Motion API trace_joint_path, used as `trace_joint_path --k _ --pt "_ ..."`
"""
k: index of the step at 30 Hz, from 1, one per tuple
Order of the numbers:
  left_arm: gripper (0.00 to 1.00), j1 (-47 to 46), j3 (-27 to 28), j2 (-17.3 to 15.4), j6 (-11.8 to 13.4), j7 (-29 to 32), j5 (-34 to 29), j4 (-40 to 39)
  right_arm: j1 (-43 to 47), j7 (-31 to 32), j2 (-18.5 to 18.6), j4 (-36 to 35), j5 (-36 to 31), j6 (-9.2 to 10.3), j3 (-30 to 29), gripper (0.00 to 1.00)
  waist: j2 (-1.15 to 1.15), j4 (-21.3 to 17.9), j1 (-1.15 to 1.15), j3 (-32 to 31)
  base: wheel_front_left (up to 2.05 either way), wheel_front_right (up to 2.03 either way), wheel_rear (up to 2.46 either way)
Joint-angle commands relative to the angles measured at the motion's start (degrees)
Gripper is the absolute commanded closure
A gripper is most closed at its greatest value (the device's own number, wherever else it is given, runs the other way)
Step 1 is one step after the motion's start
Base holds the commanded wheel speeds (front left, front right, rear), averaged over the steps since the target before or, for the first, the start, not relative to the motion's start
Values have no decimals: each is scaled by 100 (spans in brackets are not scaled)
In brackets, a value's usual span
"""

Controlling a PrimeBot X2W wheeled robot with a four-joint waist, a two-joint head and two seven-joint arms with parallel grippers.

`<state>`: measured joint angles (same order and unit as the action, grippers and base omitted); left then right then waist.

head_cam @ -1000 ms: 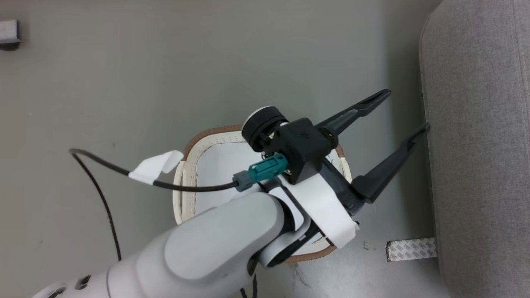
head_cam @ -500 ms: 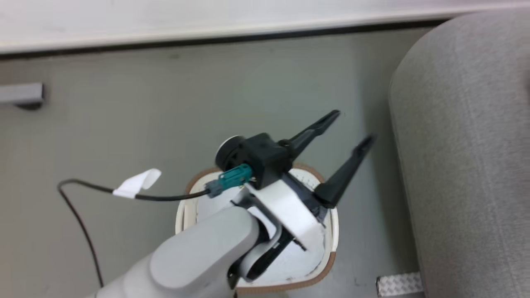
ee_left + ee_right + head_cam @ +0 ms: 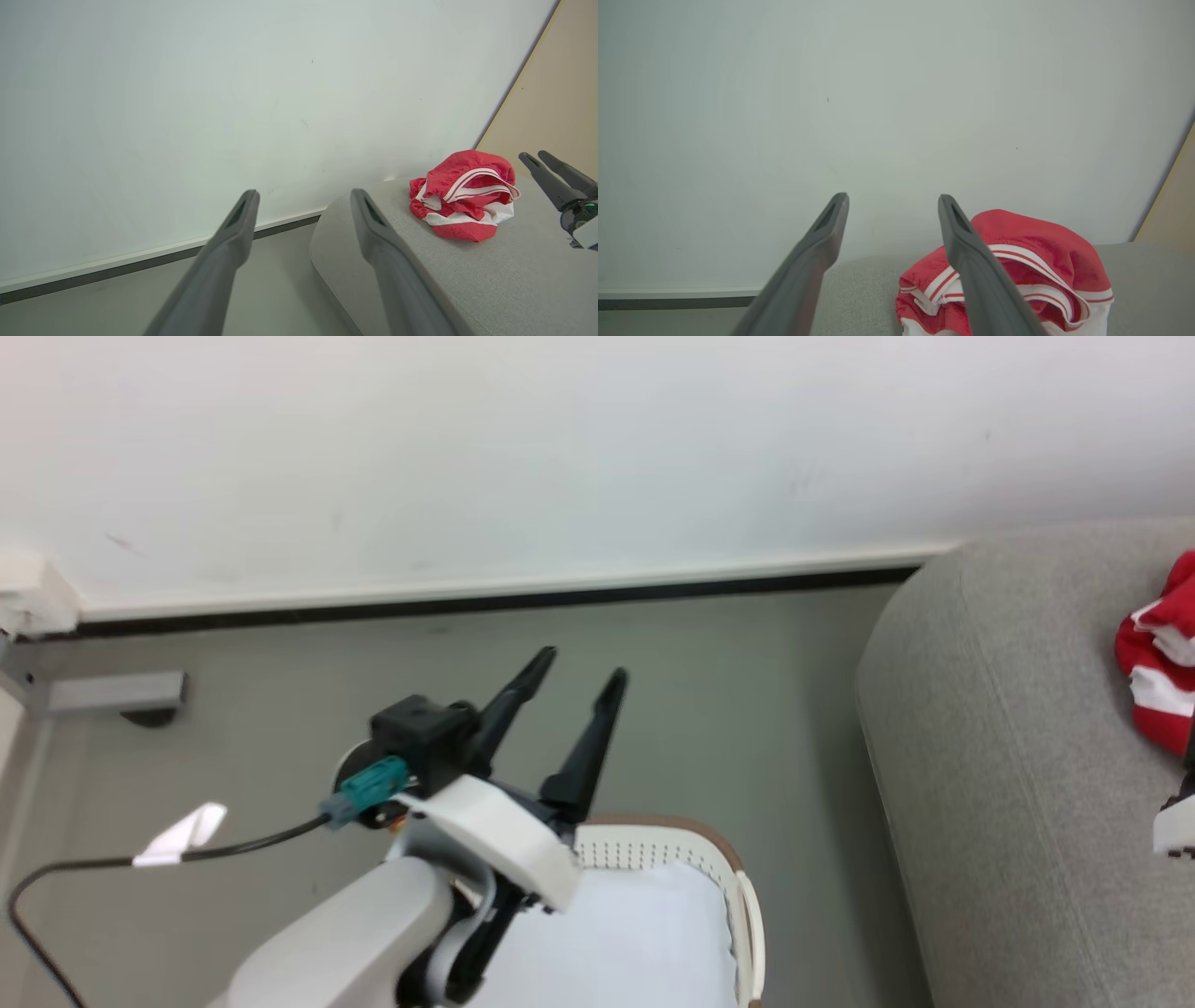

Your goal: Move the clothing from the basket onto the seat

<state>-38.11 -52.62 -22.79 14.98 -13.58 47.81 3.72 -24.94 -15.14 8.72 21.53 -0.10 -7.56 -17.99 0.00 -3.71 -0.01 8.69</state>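
1. clothing [image 3: 462, 200]: red with white stripe trim and white panels. Lies as one bunched heap on top of the seat [image 3: 514, 280], near its wall-side edge and well in from its rounded end. In head view, cut off at the right margin. In left wrist view, seen whole from the side. In right wrist view, seen close, partly behind one finger.

2. basket [image 3: 653, 823]: stands on the grey floor [image 3: 766, 709] near the rounded end of the seat, apart from it. In head view, shows brown rim, perforated wall and pale lining, with the near part cut by the bottom margin.

3. left gripper [image 3: 581, 665]: released, fingers spread, grasping nothing. Hangs by the far rim of the basket and points over the floor toward the white wall [image 3: 560, 457]. Carries a black cable [image 3: 252, 845] with a white tag, plugged in through a teal connector [image 3: 364, 789].

4. right gripper [image 3: 893, 197]: released, fingers apart with nothing between them. In left wrist view, hovers over the seat just beside the clothing, with bare upholstery between. In its own view, overlaps the heap with one finger, contact not told there.
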Motion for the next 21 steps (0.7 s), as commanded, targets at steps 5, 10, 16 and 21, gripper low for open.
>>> trace_joint_path --k 5,10,16,21 --pt "0 521 301 -249 252 -122 -40 204 548 3 -133 -395 137 15 305 0 0 205 1 -571 0 0 0" --pt "0 1172 682 -423 367 -154 -45 335 959 2 -283 -546 187 15 565 0 0 210 1 -832 0 0 0" --pt "0 1977 1472 -393 393 -158 -535 268 1262 2 -452 -563 127 15 785 0 0 197 1 -950 0 0 0" --pt "0 2591 2120 -183 220 -156 -1056 234 1588 2 -539 -604 123 15 901 0 0 255 1 -1023 0 0 0"
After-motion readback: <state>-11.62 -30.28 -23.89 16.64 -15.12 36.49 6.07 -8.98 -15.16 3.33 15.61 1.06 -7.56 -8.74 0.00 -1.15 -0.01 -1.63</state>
